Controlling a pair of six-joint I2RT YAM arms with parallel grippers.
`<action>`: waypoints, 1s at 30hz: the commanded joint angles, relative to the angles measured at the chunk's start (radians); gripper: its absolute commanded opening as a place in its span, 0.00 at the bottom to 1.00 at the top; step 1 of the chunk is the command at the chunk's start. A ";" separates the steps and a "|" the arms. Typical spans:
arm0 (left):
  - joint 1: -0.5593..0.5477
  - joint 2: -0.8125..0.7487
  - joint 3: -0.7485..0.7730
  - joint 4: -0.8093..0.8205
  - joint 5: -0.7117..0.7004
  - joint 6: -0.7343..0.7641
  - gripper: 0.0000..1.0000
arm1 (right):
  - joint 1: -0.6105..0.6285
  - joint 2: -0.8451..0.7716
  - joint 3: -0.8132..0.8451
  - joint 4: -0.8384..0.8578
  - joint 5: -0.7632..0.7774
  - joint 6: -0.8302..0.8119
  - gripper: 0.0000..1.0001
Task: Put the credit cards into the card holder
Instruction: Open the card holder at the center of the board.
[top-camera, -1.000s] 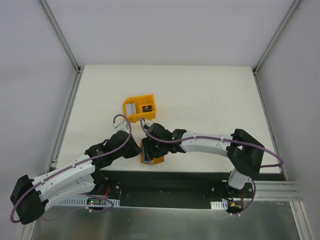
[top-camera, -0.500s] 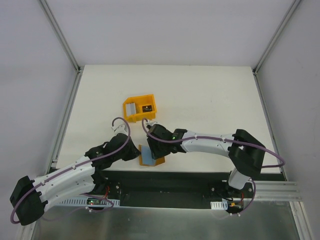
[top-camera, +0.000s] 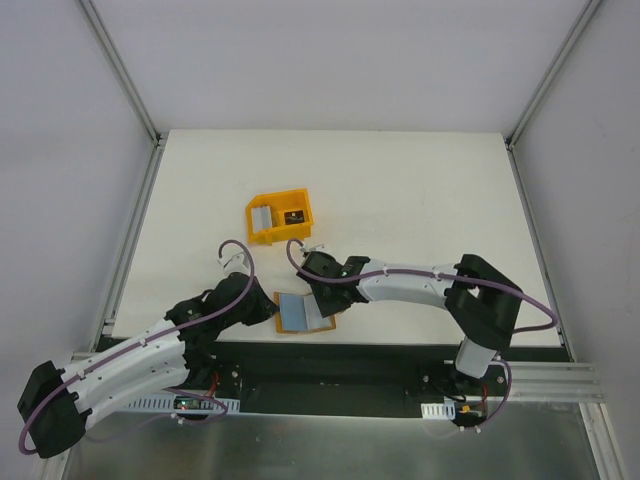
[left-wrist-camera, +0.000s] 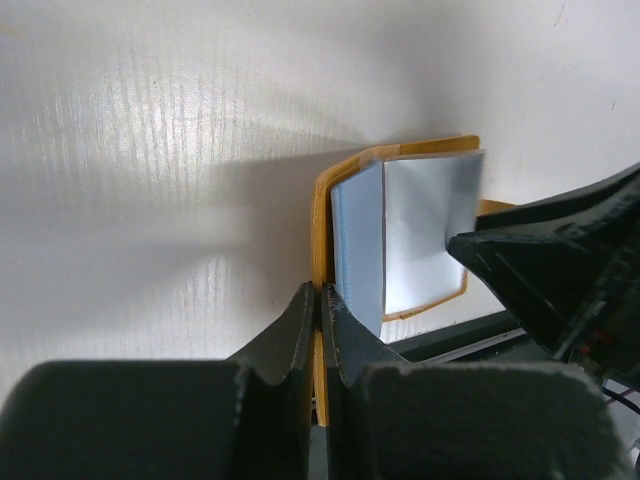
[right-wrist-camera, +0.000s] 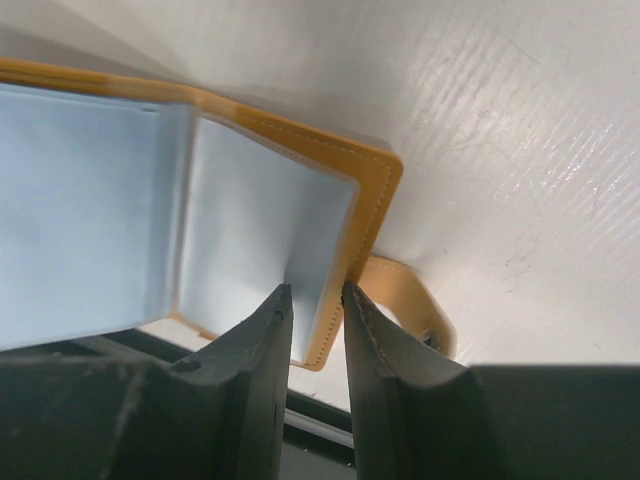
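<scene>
The card holder lies spread open near the table's front edge, its pale grey inside facing up. My left gripper is shut on its orange left edge, with the fingertips pinching the thin flap. My right gripper stands open. Its jaws are narrow and straddle the right flap, one finger over the grey lining and one outside by the snap tab. Two credit cards, a grey one and a dark one, lie in the yellow bin.
The yellow bin stands on the white table behind the wallet. The table's dark front edge and the arm bases lie just below the wallet. Metal frame rails line both sides.
The card holder has gone from folded and partly raised to spread open. My left gripper held its edge nearly still. My right gripper's jaws have narrowed around the other flap.
</scene>
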 joint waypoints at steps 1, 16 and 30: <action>-0.005 -0.015 -0.023 -0.001 -0.016 0.005 0.00 | -0.001 0.066 0.025 -0.083 0.046 -0.021 0.30; -0.006 -0.018 0.037 -0.002 -0.022 0.027 0.00 | -0.070 -0.093 0.075 -0.015 -0.108 -0.073 0.40; -0.006 0.035 0.097 -0.010 -0.010 0.041 0.00 | -0.238 -0.092 0.232 0.049 -0.230 -0.086 0.57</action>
